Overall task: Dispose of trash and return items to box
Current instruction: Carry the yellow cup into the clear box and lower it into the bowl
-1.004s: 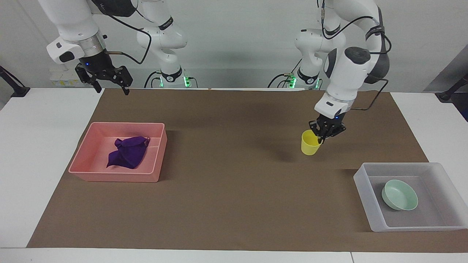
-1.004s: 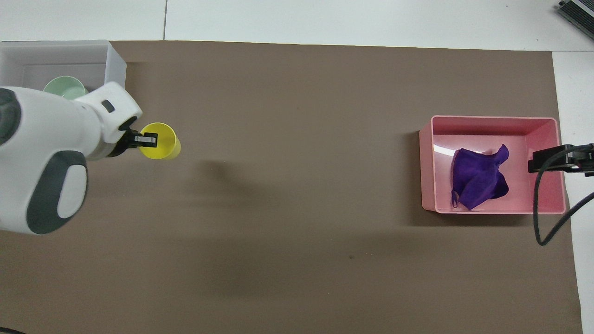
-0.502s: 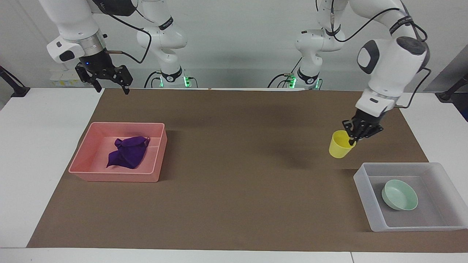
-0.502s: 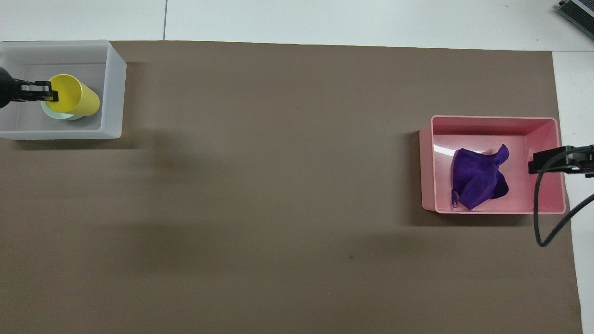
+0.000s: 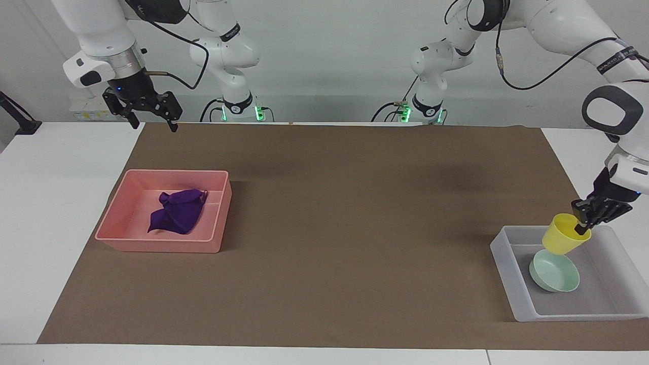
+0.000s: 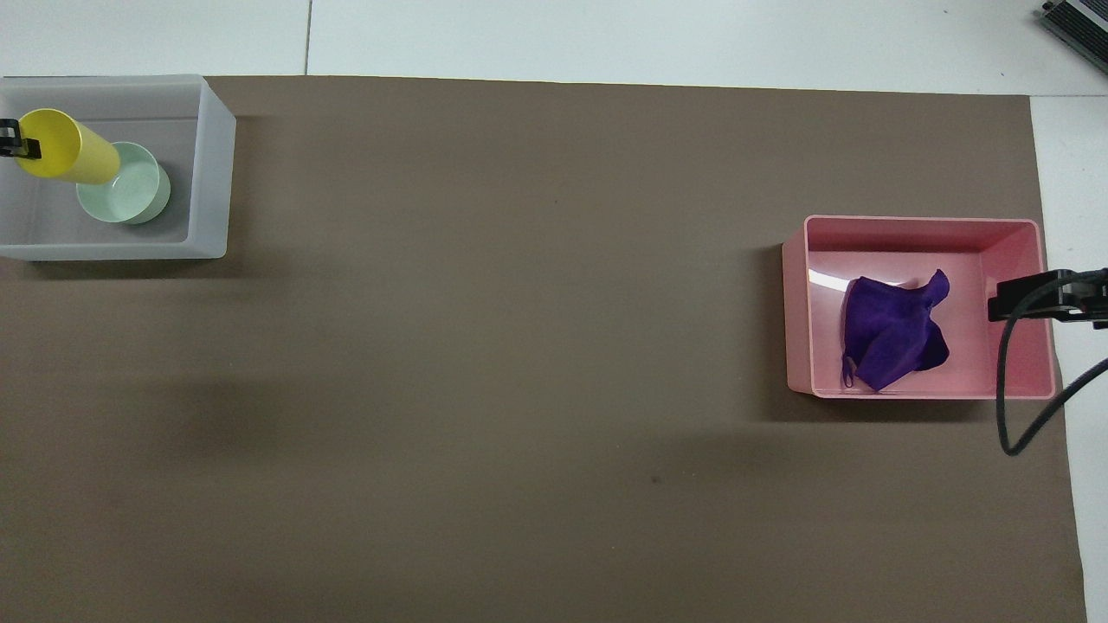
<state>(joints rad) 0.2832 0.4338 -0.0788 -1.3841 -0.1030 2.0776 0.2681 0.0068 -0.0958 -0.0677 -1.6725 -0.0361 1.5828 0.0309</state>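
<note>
We saw the left end effector (image 5: pixel 584 223) over the translucent box (image 5: pixel 508 274), its fingers closed on the rim of the yellow cup (image 5: pixel 560 241). The cup hung tilted in the air, above the mint-green bowl (image 5: pixel 555 272) and partly covering it in the facing view. We could not tell if the cup touched the bowl. In the overhead view only the tip of this end effector (image 6: pixel 12 141) showed at the edge of the picture, with the cup (image 6: pixel 69 157) lying across the box (image 6: pixel 212 173) and overlapping the bowl (image 6: pixel 125 186).

The box stood at the left arm's end of the worktop (image 5: pixel 355 243), close to the corner farther from the robots. The bowl rested on the floor of the box.

The right end effector (image 5: pixel 154 115) hung in the air over the worktop near the pink tray, at the right arm's end, with its fingers spread apart and holding nothing. This arm waited. In the overhead view its tip (image 6: pixel 1030 298) appeared over the wall of the pink tray (image 6: pixel 909 227).

The pink tray (image 5: pixel 167 246) stood toward the right arm's end of the worktop. The purple rag (image 5: pixel 175 212) lay crumpled inside it, with its thin loop (image 6: pixel 846 374) toward the tray wall nearer to the robots.
</note>
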